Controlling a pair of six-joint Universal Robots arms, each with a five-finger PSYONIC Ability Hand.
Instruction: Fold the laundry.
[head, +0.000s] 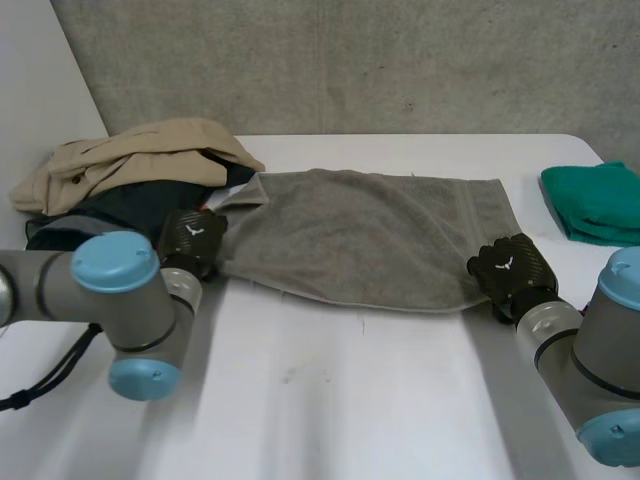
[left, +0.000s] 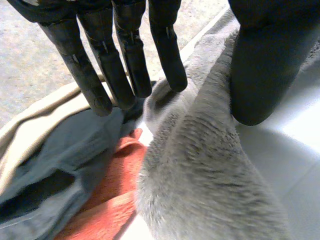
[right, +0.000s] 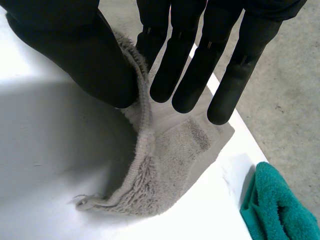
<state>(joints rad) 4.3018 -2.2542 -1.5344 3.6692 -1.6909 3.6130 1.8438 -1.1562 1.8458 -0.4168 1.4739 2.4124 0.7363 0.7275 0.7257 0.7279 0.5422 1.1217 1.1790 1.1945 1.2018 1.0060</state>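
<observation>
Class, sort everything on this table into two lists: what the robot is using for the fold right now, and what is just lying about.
In use: grey towel; left robot hand, pinching one end; right robot hand, pinching the other end.
Lying about: teal cloth; beige garment; dark garment; orange cloth.

Grey towel (head: 360, 235), white table (head: 330, 400), black hands

The towel is plain mid-grey, unpatterned but for a flat woven band near one end. The left hand (head: 192, 238) and right hand (head: 512, 268) are black, on grey arms (head: 60, 285) with light-blue caps (head: 115, 262). Also seen: a solid teal cloth (head: 595, 200), a beige garment (head: 130, 160), a navy garment (head: 120, 205), an orange-red cloth (left: 115, 185) and a mottled grey wall (head: 350, 60).
</observation>
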